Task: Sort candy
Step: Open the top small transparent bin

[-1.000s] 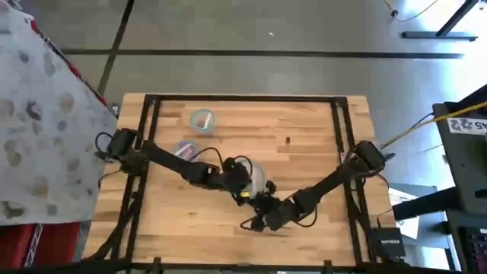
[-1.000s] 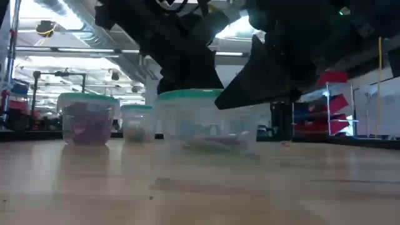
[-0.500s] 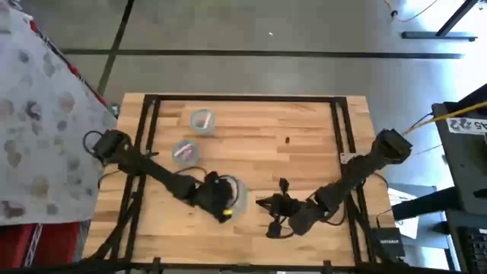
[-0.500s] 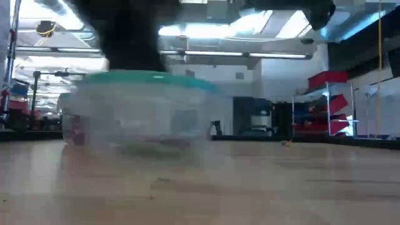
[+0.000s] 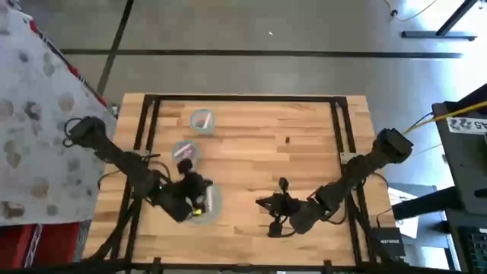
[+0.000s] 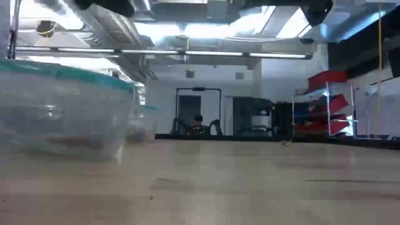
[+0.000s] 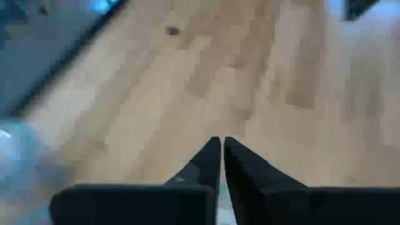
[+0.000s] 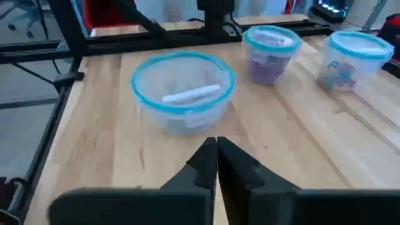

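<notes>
Candy [image 8: 190, 95] in bowl [image 8: 183, 91] — beyond right pincer [image 8: 217, 147].

Candy, all inside bowls.
- Nearest wide bowl: white label strip lies flat on the lid; darker pieces beneath it, unclear.
- Magenta-purple packets [image 8: 267, 67]: heaped in the middle bowl [image 8: 271, 52].
- Mixed greenish and reddish pieces [image 8: 340, 73]: in the farthest bowl [image 8: 354, 59]; individual shapes not resolvable.

obstacles: three bowls [image 5: 202, 122] along the bench's [image 5: 304, 129] left side
free room: bench middle, far right corner bare
</notes>
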Controlling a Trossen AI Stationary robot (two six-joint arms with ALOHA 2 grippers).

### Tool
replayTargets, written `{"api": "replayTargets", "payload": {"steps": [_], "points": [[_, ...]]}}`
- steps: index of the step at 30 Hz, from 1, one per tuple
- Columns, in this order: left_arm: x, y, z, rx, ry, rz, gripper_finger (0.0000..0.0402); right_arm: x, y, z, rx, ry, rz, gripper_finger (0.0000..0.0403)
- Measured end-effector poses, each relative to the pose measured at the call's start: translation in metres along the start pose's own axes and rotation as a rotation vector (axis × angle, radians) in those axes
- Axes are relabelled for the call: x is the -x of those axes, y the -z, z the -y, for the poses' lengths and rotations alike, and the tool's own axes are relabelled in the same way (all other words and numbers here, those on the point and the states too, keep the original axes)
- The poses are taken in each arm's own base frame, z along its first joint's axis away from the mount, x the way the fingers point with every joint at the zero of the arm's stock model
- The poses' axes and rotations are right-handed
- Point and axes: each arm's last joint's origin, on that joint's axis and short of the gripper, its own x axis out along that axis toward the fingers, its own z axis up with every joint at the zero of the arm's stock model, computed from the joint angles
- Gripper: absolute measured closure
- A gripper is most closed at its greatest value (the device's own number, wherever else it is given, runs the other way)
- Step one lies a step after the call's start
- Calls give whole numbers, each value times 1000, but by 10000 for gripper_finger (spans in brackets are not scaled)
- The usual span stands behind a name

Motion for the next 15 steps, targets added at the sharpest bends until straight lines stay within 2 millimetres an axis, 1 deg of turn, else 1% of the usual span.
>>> {"api": "replayTargets", "payload": {"steps": [1,3,7,10,12,14,15], "points": [[-5,-4,-12,-26,-36,-13,360,0,0,0,0,0,1,402],[-23,-8,-35,-87,-106,-77,328,0,0,0,6,0,-1,402],[-62,-4,-71,-211,-166,-261,256,0,0,0,22,-1,0,402],[-87,5,-98,-285,-136,-361,205,0,0,0,22,-2,0,402],[-102,18,-109,-367,-88,-430,180,0,0,0,24,-4,-2,402],[-111,29,-117,-421,-66,-467,169,0,0,-1,25,-14,-8,402],[-115,30,-121,-428,-52,-459,168,0,1,-1,28,-18,-13,402]]}}
